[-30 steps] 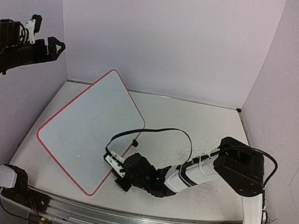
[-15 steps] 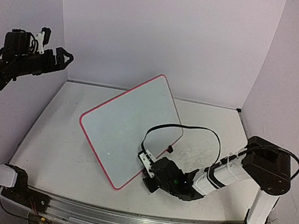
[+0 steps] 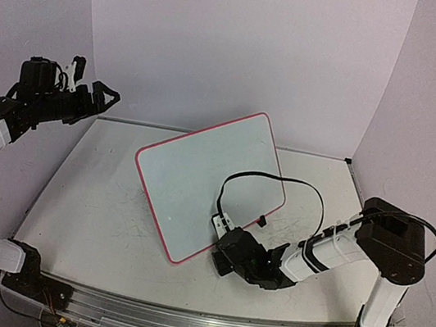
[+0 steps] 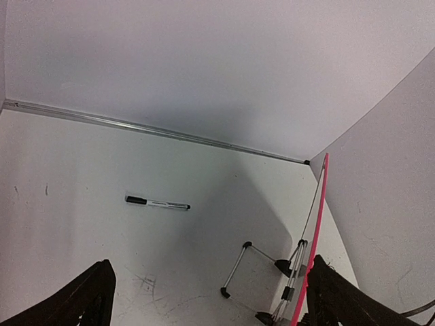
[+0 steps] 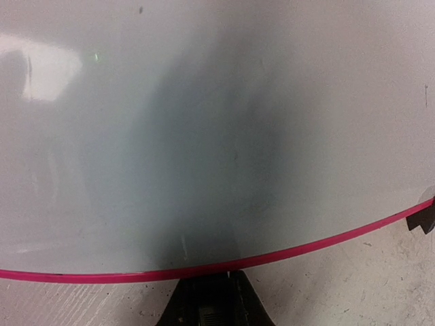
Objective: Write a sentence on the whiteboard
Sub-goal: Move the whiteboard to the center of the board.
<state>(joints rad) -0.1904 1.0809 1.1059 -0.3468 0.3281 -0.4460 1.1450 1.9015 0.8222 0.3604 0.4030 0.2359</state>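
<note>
The whiteboard, white with a thin red rim, stands tilted up at the middle of the table. My right gripper is low at the board's near bottom corner, shut on the red rim. The board's face fills the right wrist view and is blank; the sentence is not yet written. My left gripper hangs open and empty high at the left, well apart from the board. In the left wrist view the board's red edge runs beside my right finger.
A black-capped white marker lies on the table behind the board. A wire stand with black feet props up the board's back. A black cable loops over the right arm. A black clip foot sits on the rim.
The board has swung from the left side toward the middle and turned clockwise, carried by my right gripper. My left gripper has drifted right and a little lower, staying open.
</note>
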